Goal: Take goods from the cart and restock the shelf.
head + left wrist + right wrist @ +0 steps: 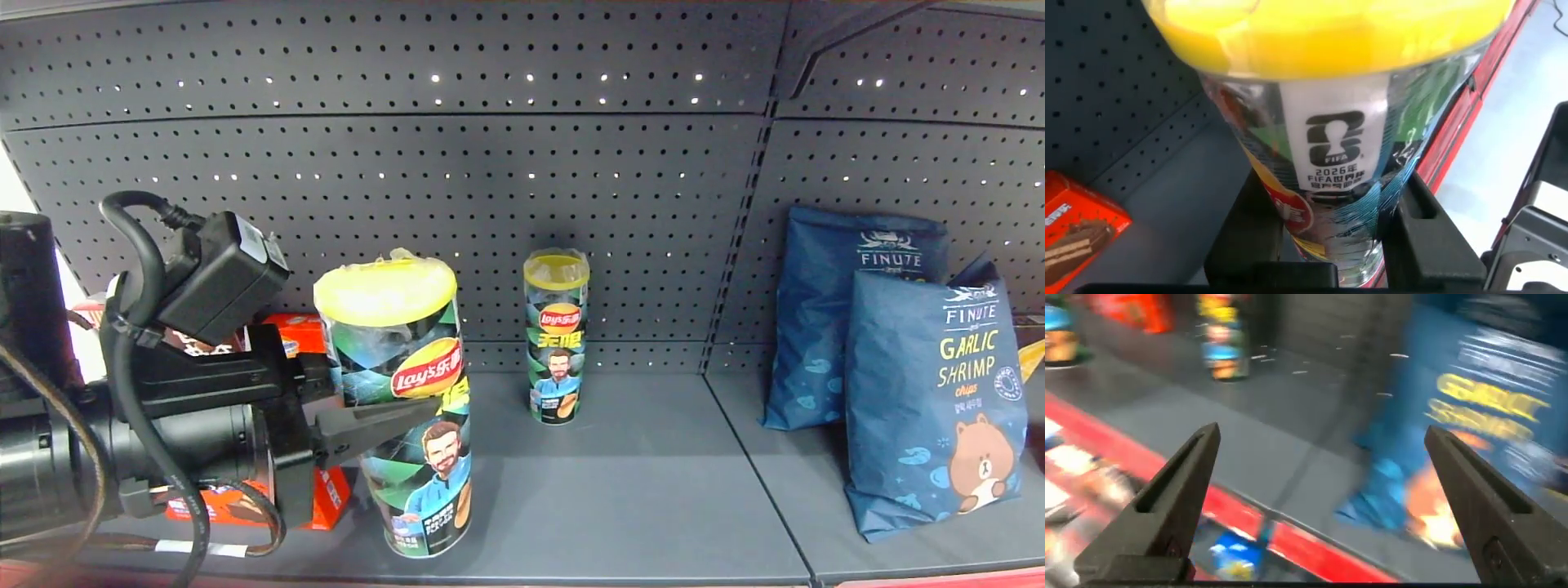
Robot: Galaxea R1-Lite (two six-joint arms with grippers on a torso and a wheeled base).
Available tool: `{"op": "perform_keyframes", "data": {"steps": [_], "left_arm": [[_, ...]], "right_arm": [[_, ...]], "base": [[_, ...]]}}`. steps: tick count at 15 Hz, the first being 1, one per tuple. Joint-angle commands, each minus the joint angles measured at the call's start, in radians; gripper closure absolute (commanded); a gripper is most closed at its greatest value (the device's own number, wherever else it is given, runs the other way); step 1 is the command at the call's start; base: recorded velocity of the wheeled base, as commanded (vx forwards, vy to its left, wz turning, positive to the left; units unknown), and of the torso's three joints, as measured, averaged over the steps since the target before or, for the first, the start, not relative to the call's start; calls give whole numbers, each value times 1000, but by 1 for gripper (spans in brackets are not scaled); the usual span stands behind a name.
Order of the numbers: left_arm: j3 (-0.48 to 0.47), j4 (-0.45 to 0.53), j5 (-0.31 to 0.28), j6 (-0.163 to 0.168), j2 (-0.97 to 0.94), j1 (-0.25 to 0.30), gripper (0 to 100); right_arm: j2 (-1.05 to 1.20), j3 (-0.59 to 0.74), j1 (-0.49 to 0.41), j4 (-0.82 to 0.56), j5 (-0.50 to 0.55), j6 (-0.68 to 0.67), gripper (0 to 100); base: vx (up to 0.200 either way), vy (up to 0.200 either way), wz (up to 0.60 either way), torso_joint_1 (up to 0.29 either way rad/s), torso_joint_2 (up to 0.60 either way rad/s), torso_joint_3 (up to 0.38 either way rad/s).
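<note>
A tall chips can [424, 474] with a yellow lid stands upright near the front left of the dark shelf board [637, 474]. I cannot tell whether its base touches the board. My left gripper [400, 416] is shut on the can's middle from the left. In the left wrist view the can [1335, 155] sits between the two black fingers [1429, 237]. A second, smaller-looking chips can [557, 335] stands farther back at the middle of the shelf. My right gripper [1321, 433] is open and holds nothing, in front of the red shelf edge [1315, 547], facing a blue bag [1486, 433].
Two blue shrimp-chip bags [931, 392] stand on the right shelf section. Orange boxes [326, 498] lie at the left behind my left arm, one also beside the can [1078, 229]. A pegboard back wall [490, 204] closes the shelf. Bare board lies between the cans and the bags.
</note>
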State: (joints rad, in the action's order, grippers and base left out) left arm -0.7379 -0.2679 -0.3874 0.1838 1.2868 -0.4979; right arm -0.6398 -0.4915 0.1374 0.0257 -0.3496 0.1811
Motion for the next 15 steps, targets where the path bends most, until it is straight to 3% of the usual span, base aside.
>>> {"op": "perform_keyframes", "data": {"steps": [1, 2, 3, 5, 8, 11, 15], "left_arm": [[-12, -1, 4, 0, 0, -1, 100], [-12, -1, 4, 0, 0, -1, 100], [-18, -1, 5, 0, 0, -1, 100], [-23, -1, 10, 0, 0, -22, 100], [-8, -1, 28, 0, 0, -36, 100], [29, -2, 33, -1, -9, -33, 100], [38, -1, 33, -1, -18, -30, 100]], "right_arm": [[-271, -119, 222, 33, 70, 0, 0], [-271, -119, 222, 33, 70, 0, 0], [-403, -157, 355, 88, 90, -3, 0], [-508, -188, 441, 118, 118, -3, 0], [-638, -251, 459, 155, 142, -6, 0], [-834, -262, 430, 461, 150, -22, 0], [-911, -268, 429, 490, 66, -26, 0]], "base": [[0, 0, 0, 0, 0, 0], [0, 0, 0, 0, 0, 0], [0, 0, 0, 0, 0, 0], [0, 0, 0, 0, 0, 0], [0, 0, 0, 0, 0, 0], [0, 0, 0, 0, 0, 0], [0, 0, 0, 0, 0, 0]]}}
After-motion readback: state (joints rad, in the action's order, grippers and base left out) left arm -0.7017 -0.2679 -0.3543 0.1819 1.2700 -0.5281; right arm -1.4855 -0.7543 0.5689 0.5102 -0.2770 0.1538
